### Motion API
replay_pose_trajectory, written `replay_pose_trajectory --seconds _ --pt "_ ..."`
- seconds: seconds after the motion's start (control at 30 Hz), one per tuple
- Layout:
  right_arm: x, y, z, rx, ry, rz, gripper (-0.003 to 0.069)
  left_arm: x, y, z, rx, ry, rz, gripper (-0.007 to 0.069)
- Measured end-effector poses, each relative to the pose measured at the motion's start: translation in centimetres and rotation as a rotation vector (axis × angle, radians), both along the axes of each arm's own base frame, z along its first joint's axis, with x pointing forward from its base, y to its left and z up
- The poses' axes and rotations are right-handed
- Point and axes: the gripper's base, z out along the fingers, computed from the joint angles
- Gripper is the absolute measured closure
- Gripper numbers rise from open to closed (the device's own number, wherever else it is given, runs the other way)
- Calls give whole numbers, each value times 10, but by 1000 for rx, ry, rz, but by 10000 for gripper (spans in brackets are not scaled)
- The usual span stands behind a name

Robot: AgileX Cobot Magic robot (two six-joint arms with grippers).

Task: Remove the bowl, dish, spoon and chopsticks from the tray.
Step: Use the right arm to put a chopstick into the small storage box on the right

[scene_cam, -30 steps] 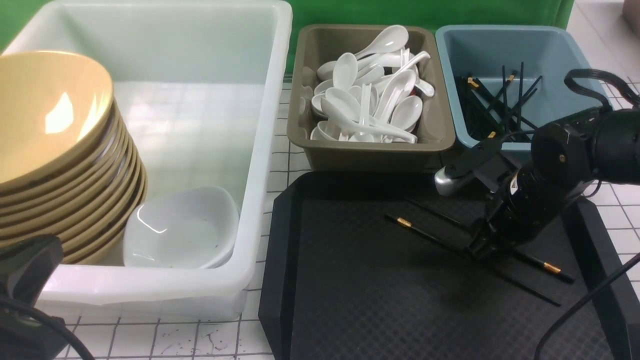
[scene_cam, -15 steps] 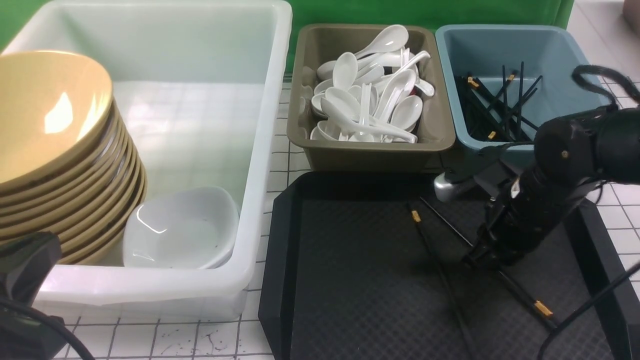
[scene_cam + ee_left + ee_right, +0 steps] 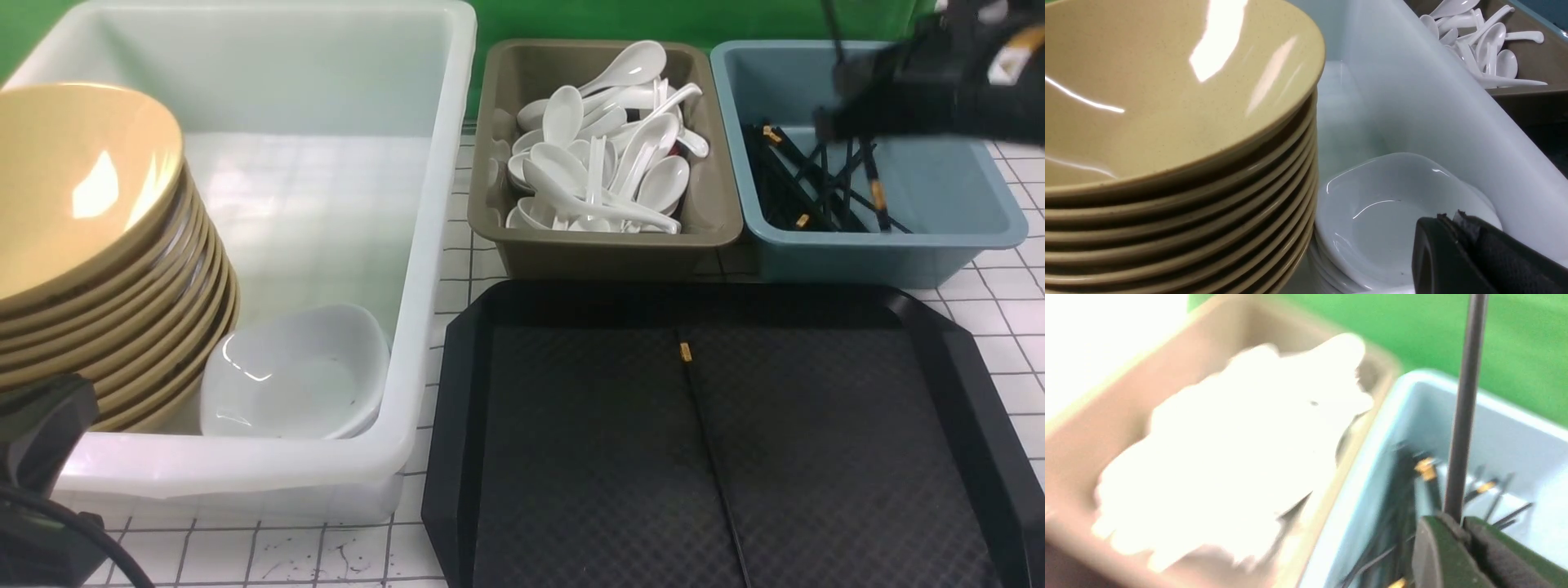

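Note:
The black tray (image 3: 939, 343) holds a single black chopstick (image 3: 709, 457), its gold band towards the bins. My right gripper (image 3: 1461, 523) is shut on the other chopstick (image 3: 1464, 416), which hangs over the blue bin (image 3: 939, 184); its gold-banded end (image 3: 876, 186) dips among the sticks there. The right arm (image 3: 939, 82) is blurred. Yellow bowls (image 3: 82, 180) are stacked in the white tub (image 3: 433, 245), with the white dish (image 3: 294, 376) beside them. White spoons (image 3: 604, 155) fill the olive bin (image 3: 604, 253). My left gripper (image 3: 1449, 218) is shut and empty at the tub's front edge.
The three containers stand in a row behind and to the left of the tray on a white tiled table (image 3: 457, 269). A green backdrop (image 3: 653, 20) rises behind the bins. Part of the left arm (image 3: 41, 433) shows at the front left corner.
My right gripper closed on one chopstick on the tray, lifted it and carried it back over the blue bin. The other chopstick was swung round and now lies along the tray's middle.

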Motion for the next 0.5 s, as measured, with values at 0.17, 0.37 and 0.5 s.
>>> replay_pose_trajectory --seconds 0.17,0.37,0.5 --pt "66 -14 -46 96 148 -128 582 0 0 -5 0 15 0 636" --pt "87 -15 -65 91 359 -171 454 0 0 -6 0 17 0 636" --pt "74 -10 -30 76 380 -155 333 1 0 -6 -6 12 3 636"
